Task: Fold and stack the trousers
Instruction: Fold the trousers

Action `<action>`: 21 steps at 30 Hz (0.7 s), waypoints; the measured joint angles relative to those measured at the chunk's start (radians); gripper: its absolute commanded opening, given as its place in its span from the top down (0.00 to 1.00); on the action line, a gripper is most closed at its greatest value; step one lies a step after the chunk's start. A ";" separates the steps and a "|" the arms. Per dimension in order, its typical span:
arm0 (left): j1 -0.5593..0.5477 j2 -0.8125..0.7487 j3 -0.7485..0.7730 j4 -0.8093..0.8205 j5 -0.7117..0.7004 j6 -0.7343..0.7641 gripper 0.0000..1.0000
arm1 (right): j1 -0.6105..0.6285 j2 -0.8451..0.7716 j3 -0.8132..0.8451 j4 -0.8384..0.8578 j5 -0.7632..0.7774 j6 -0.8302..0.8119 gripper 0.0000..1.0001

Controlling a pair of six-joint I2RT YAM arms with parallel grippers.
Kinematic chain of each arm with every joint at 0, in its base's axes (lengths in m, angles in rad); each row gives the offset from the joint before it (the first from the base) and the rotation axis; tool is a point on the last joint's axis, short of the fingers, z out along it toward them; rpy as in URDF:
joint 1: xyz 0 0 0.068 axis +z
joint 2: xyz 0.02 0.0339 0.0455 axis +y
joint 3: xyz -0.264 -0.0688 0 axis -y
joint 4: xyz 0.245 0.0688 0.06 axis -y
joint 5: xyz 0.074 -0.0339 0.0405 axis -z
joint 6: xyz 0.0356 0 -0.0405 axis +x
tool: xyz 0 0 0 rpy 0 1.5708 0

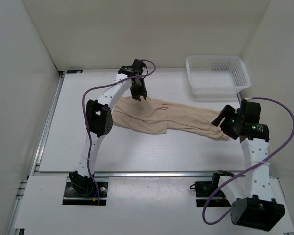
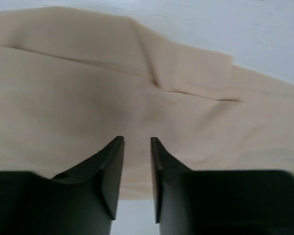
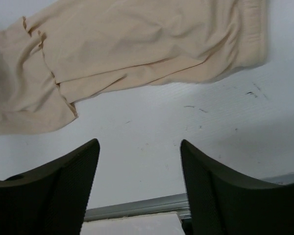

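Note:
The light beige trousers [image 1: 171, 120] lie crumpled in a long strip across the middle of the table. My left gripper [image 1: 139, 96] hangs over the back edge of their left half. In the left wrist view the fabric [image 2: 137, 88] fills the frame just beyond the gripper [image 2: 137, 139], whose jaws stand a narrow gap apart with nothing between them. My right gripper [image 1: 220, 121] is at the trousers' right end. In the right wrist view it [image 3: 139, 142] is wide open and empty over bare table, and the trousers [image 3: 137, 44] lie ahead of it.
A white mesh basket [image 1: 216, 73] stands at the back right, just behind the trousers' right end. White walls close in the table on three sides. A metal rail [image 3: 137, 206] runs along the near edge.

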 measured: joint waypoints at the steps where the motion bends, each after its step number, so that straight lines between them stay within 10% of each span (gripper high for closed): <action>1: 0.013 0.000 -0.015 -0.011 -0.008 0.006 0.70 | 0.022 0.016 0.005 0.000 -0.007 -0.011 0.38; 4: 0.065 -0.008 -0.048 -0.021 -0.043 0.029 0.76 | 0.124 0.114 0.061 0.009 -0.031 -0.041 0.62; 8: 0.156 -0.026 -0.069 -0.019 -0.066 0.061 0.36 | 0.322 0.338 0.211 0.044 -0.033 -0.066 0.77; 21: 0.314 -0.032 -0.075 -0.032 -0.099 0.169 0.28 | 0.479 0.995 0.634 0.146 -0.193 -0.077 0.41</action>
